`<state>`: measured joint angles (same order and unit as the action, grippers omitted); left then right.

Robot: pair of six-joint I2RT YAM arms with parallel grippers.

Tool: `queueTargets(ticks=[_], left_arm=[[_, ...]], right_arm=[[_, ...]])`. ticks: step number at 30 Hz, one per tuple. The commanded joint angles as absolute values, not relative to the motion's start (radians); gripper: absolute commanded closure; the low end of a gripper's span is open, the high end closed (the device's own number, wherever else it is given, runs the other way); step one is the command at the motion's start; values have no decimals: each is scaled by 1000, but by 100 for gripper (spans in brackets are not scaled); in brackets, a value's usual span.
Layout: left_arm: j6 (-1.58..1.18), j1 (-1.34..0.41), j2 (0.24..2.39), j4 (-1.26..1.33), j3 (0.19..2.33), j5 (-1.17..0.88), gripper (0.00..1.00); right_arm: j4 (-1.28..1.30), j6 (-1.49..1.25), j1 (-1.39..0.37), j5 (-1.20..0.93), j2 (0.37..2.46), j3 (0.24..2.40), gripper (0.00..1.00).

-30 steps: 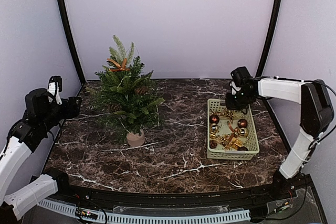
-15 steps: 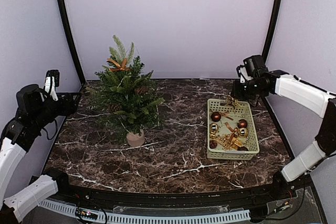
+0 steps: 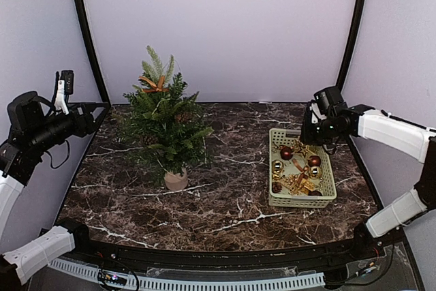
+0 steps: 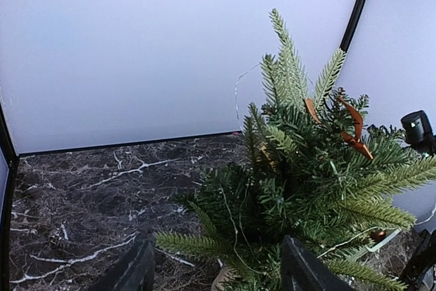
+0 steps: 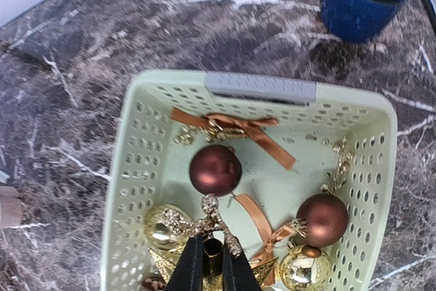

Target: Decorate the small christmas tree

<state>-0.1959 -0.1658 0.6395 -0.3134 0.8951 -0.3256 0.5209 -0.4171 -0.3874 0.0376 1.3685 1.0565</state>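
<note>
I am pulling my left claw [image 3: 94,115] back and up toward the left edge of the tabletop [image 3: 231,189]. A second ago it was lower and closer in. Its fingers are standing apart with nothing between them. The small christmas tree [image 3: 165,124] is standing upright in its beige pot [image 3: 176,180], straight ahead of this claw and apart from it. From the wrist I am looking at its upper branches and the orange bow [image 3: 155,85] near the top.

Further right, my right claw [image 5: 211,260] is coming back down toward the basket [image 3: 300,202]. A second ago it was dipped at the far rim, and now it is hanging over the far end. The fingers are pressed together on a gold glitter ornament [image 5: 204,219]. That piece is dangling just above the brown bauble [image 5: 214,170], which is lying in the basket with the other balls and ribbons.

I am judging the pick to be done, with one decoration in hand and the left arm out of the way. The tree is well apart from this claw, off to its left across bare tabletop. I am expecting the right claw to open and let the ornament go back into the basket.
</note>
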Motion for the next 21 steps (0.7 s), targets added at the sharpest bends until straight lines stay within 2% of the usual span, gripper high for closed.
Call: queueTargets(ticks=[1, 10, 12, 15, 21], left_arm=[[-208, -163, 627, -341, 880, -363, 34], [-228, -163, 603, -362, 847, -321, 34], [-233, -163, 605, -359, 843, -322, 34], [-233, -163, 613, -352, 838, -321, 35], [-206, -163, 623, -372, 846, -299, 34]], right_arm=[[456, -454, -392, 103, 1452, 1000, 91], [415, -430, -390, 163, 1658, 1120, 90], [418, -423, -390, 160, 1684, 1144, 85], [427, -418, -389, 151, 1706, 1153, 72], [452, -412, -390, 151, 1670, 1114, 55]])
